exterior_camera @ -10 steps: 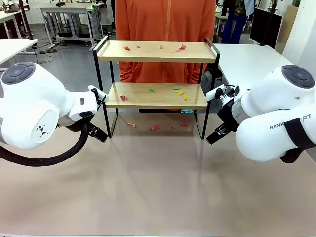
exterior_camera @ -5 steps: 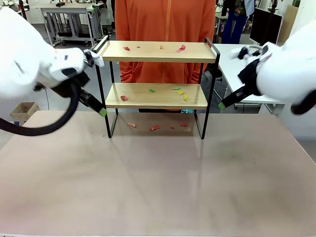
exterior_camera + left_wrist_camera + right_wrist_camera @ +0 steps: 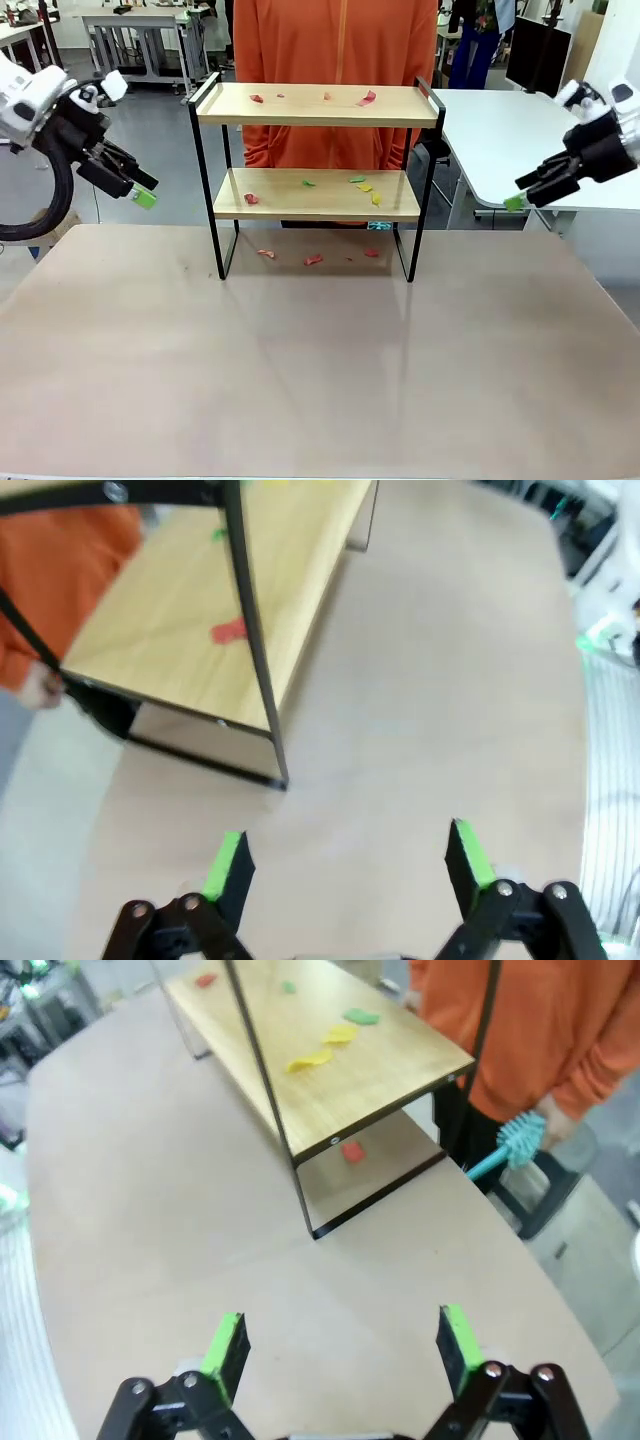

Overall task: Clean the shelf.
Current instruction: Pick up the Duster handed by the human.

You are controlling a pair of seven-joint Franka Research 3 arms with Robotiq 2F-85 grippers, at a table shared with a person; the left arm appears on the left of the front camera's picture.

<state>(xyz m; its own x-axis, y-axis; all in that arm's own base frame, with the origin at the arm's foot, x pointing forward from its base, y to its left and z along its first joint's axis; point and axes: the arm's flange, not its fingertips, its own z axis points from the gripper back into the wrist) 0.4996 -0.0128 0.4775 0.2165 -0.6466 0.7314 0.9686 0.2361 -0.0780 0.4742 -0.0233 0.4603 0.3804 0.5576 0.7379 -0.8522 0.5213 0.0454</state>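
Now both my arms have swung up and outward from low beside the shelf (image 3: 300, 108). My left tool (image 3: 143, 192) hangs at the middle left edge of the frame and my right tool (image 3: 519, 193) at the middle right edge. Each has its green-padded fingers spread apart and holds nothing.

The shelf stands at upper centre on the desk (image 3: 320, 370), well apart from both tools. A person in an orange top (image 3: 335, 40) is behind it. Small red, green and yellow scraps (image 3: 368, 98) lie on both boards and on the desk beneath.

In my right wrist view, the person's hand (image 3: 556, 1126) holds a teal brush (image 3: 520, 1140) near the shelf's end. I judge that cleaning has not begun and that my retreat leaves the shelf free to reach.
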